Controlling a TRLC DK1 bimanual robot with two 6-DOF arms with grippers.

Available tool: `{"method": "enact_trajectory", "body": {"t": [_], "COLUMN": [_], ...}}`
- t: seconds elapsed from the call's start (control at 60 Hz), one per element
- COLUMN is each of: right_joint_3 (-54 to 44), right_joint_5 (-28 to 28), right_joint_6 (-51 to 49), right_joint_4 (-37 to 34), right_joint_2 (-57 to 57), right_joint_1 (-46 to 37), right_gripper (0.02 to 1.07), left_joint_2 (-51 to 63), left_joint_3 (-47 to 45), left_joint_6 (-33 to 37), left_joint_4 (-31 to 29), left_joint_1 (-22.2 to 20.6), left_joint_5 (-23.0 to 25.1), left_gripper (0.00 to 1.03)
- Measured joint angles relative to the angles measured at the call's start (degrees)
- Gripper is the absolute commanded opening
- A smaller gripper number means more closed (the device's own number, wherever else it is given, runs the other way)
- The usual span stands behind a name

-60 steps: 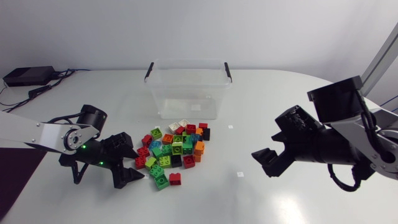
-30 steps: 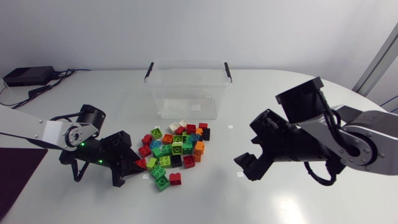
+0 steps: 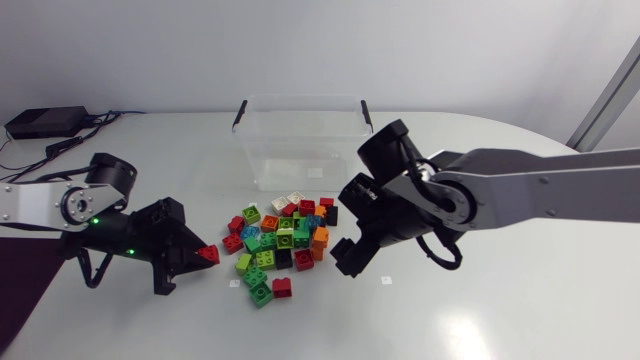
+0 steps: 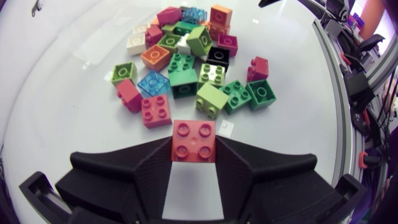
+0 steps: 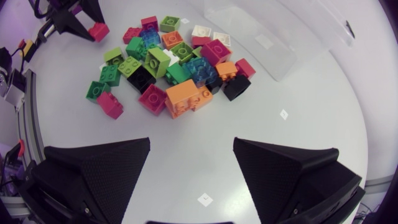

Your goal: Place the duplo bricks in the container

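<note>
A pile of coloured duplo bricks [image 3: 280, 235] lies in front of the clear plastic container [image 3: 303, 140], which has black handles. My left gripper [image 3: 200, 256] sits just left of the pile, shut on a red brick [image 3: 208, 254]. In the left wrist view that red brick [image 4: 194, 140] is pinched between the fingers, studs up, with the pile [image 4: 186, 62] ahead. My right gripper [image 3: 352, 252] hangs open at the pile's right edge. The right wrist view has its fingers [image 5: 106, 177] spread wide and empty, short of the pile [image 5: 168, 68] and the container [image 5: 292, 37].
Small white paper markers [image 3: 385, 280] lie on the table right of the pile. A black box with cables [image 3: 45, 122] sits at the far left edge. The white table [image 3: 480, 310] stretches bare in front and to the right.
My left gripper has shut on the red brick and lifted it a little. My right arm has swung in from the right to the pile's edge.
</note>
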Motion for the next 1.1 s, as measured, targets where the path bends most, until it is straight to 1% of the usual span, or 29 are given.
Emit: {"method": "enact_trajectory", "body": {"t": [0.117, 0.233, 0.35, 0.483, 0.667, 0.75, 0.833, 0.917, 1.017, 1.067, 1.1], "right_joint_3": [3.52, 6.38, 7.67, 7.76, 9.38, 10.64, 11.67, 12.24, 12.24, 12.24, 12.24], "right_joint_5": [-5.64, -8.72, -9.9, -9.97, -9.92, -9.9, -9.92, -9.9, -9.9, -9.9, -9.92], "right_joint_6": [-3.5, -6.95, -10.29, -13.31, -16.37, -17.18, -18.03, -18.38, -19.23, -19.43, -19.56], "right_joint_4": [-0.7, -1.29, -1.46, -1.49, -1.29, -1.27, -1.25, -1.05, -0.31, 0.09, 0.22], "right_joint_2": [4.07, 6.8, 8.52, 9.92, 12.39, 13.33, 14.23, 15.28, 16.48, 16.85, 17.03], "right_joint_1": [-0.59, -1.53, -1.55, -1.36, -1.03, -1.03, -1.03, -1.03, -1.03, -1.03, -1.03], "right_gripper": [0.99, 0.99, 0.99, 0.99, 0.98, 0.92, 0.91, 0.83, 0.7, 0.62, 0.6], "left_joint_2": [-5.31, -8.52, -11.34, -12.85, -12.92, -12.92, -12.92, -12.92, -12.7, -12.13, -11.65], "left_joint_3": [0.0, 0.0, 0.0, 0.15, 3.39, 5.38, 6.82, 8.09, 10.23, 11.82, 12.87], "left_joint_6": [-0.24, -0.48, -1.05, -2.51, -4.9, -5.95, -6.58, -7.02, -8.33, -9.16, -9.55], "left_joint_4": [-0.87, -1.77, -2.51, -3.39, -3.91, -3.89, -3.89, -3.89, -3.89, -3.87, -3.69], "left_joint_1": [0.15, 0.15, 0.09, 0.04, -0.87, -1.25, -1.7, -2.16, -2.6, -2.89, -3.04], "left_joint_5": [1.42, 2.27, 2.71, 3.76, 4.07, 4.15, 4.17, 4.17, 4.22, 4.39, 4.39], "left_gripper": [0.29, 0.29, 0.29, 0.29, 0.29, 0.29, 0.29, 0.29, 0.29, 0.29, 0.29]}}
